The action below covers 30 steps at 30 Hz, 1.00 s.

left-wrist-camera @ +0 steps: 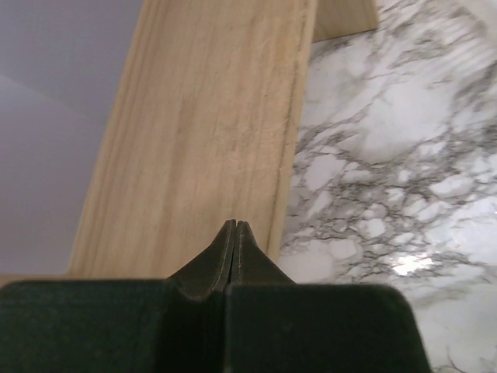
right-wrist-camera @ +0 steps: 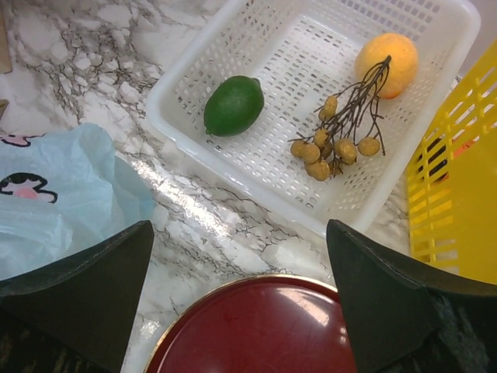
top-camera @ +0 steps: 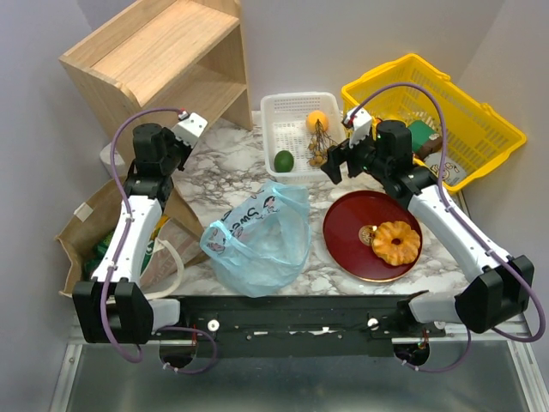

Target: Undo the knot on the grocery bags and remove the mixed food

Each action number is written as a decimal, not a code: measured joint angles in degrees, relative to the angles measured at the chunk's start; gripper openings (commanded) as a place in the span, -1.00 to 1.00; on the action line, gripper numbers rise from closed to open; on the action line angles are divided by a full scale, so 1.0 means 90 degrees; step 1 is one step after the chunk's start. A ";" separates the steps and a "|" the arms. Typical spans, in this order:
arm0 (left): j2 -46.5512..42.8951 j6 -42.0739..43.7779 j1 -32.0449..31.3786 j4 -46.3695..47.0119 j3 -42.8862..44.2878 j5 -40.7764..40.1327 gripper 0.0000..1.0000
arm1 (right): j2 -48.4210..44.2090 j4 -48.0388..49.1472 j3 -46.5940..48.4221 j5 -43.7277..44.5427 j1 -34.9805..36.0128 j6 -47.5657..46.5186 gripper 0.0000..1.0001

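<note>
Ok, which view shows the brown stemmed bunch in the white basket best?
Right wrist: the brown stemmed bunch is close and sharp, stems and small round fruit distinct, lying in the white basket beside the orange fruit. Top external shows only a small dark tangle. Left wrist misses it entirely.

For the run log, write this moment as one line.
left claw shut, empty | right claw open, near white basket | pastry on red plate
</note>
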 measured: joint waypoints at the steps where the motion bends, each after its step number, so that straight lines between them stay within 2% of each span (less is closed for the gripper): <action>1: -0.0070 -0.0022 0.0010 -0.0087 0.0000 0.0301 -0.38 | 0.0005 0.0000 0.0000 -0.0012 0.0000 0.0002 0.99; 2: -0.0143 -0.0061 0.0029 -0.0136 0.0000 0.0663 -0.14 | 0.0007 0.0000 0.0000 -0.0034 0.0000 0.0010 0.99; 3: -0.0231 -0.0092 0.0036 -0.0158 0.0005 0.1039 0.01 | 0.0005 -0.0002 0.0000 -0.0075 0.0000 0.0015 0.99; 4: -0.0321 -0.0279 0.0034 -0.0216 0.0032 0.1428 0.27 | 0.0005 -0.0005 0.0010 -0.0211 -0.0002 0.0002 0.99; 7: -0.0818 -0.1003 -0.0138 -0.0544 0.0345 0.2523 0.43 | -0.0002 -0.0141 0.0095 -0.1061 -0.0007 -0.0119 0.99; 11: -0.1486 -0.1620 -0.0486 -0.0950 0.1076 0.3526 0.45 | -0.0029 -0.0461 0.0245 -0.2533 0.0010 -0.0335 0.99; 14: -0.2074 -0.1705 -0.0580 -0.1423 0.1166 0.3942 0.47 | -0.0046 -0.0658 0.0248 -0.3075 0.0158 -0.0576 0.99; 19: -0.3007 -0.1579 -0.0588 -0.2526 0.0478 0.4114 0.48 | 0.0112 -0.1110 0.0272 -0.3245 0.0697 -0.1231 0.99; 22: -0.3264 -0.1605 -0.0588 -0.3041 0.0092 0.4114 0.48 | 0.0493 -0.1158 0.0289 -0.2715 0.1132 -0.1460 0.95; 23: -0.3356 -0.1656 -0.0588 -0.3121 -0.0002 0.4112 0.48 | 0.0634 -0.1132 0.0294 -0.2460 0.1226 -0.1452 0.70; 25: -0.3444 -0.1756 -0.0588 -0.3145 -0.0119 0.4099 0.48 | 0.1010 -0.1049 0.0340 -0.1897 0.1416 -0.1367 0.36; 26: -0.3475 -0.1804 -0.0588 -0.3143 -0.0153 0.4080 0.48 | 0.1178 -0.1049 0.0408 -0.1671 0.1438 -0.1336 0.06; 30: -0.3592 -0.1945 -0.0588 -0.3045 -0.0211 0.3946 0.47 | 0.1496 -0.1129 0.0804 -0.1214 0.1409 -0.1333 -0.49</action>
